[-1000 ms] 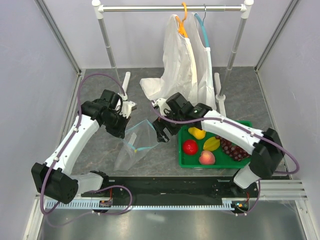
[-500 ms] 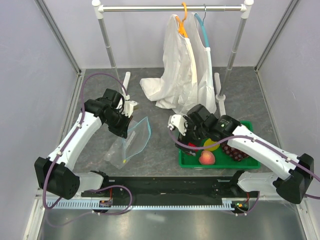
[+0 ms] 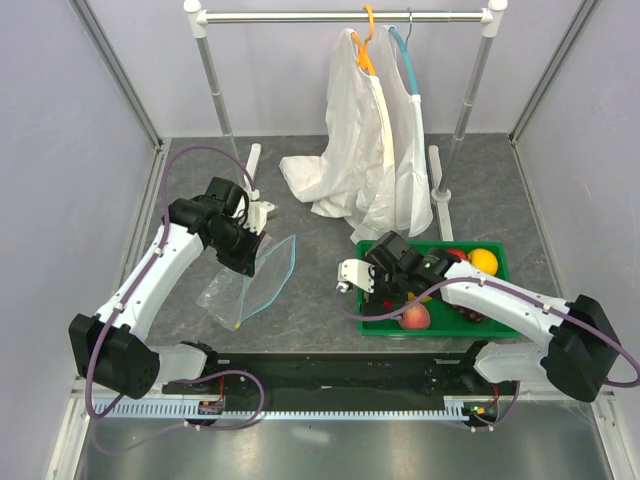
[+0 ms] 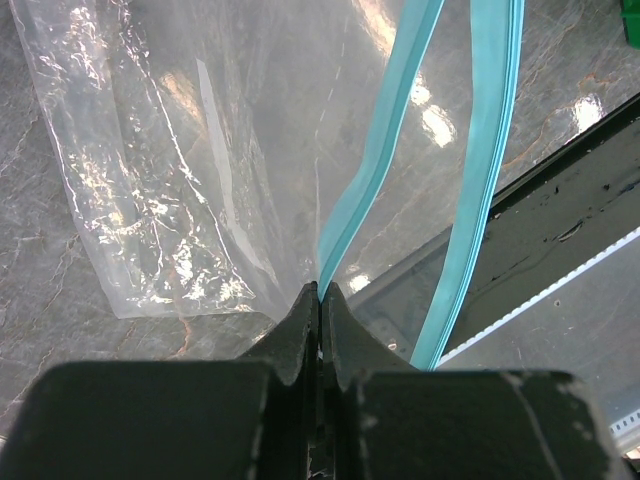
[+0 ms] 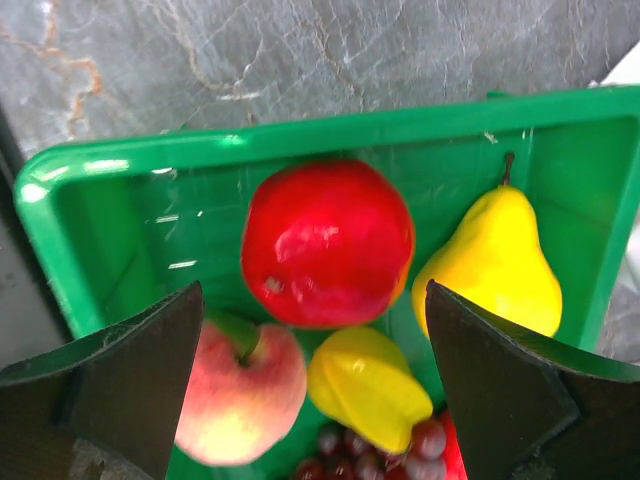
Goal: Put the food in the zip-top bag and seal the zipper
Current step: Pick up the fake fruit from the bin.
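Note:
The clear zip-top bag (image 3: 248,290) lies on the grey table left of centre, its mouth towards the tray. My left gripper (image 3: 246,262) is shut on one lip of the teal zipper (image 4: 372,165); the other lip (image 4: 485,170) hangs apart, so the mouth is open. The bag looks empty. My right gripper (image 3: 388,292) is open above the left end of the green tray (image 3: 500,328). Between its fingers in the right wrist view lie the red round fruit (image 5: 328,243), a yellow pear (image 5: 495,265), the pink-orange peach (image 5: 240,390), a yellow piece (image 5: 368,385) and dark grapes (image 5: 370,455).
A clothes rack (image 3: 345,16) stands at the back with white garments (image 3: 365,150) on orange and teal hangers; its feet (image 3: 440,190) reach forward. An orange-yellow round fruit (image 3: 484,260) sits in the tray's far right corner. A black rail (image 3: 340,372) runs along the near edge.
My right arm has pulled away from the bag's mouth and moved right and down over the tray. The bag has sagged flatter onto the table, with my left gripper holding its lip throughout.

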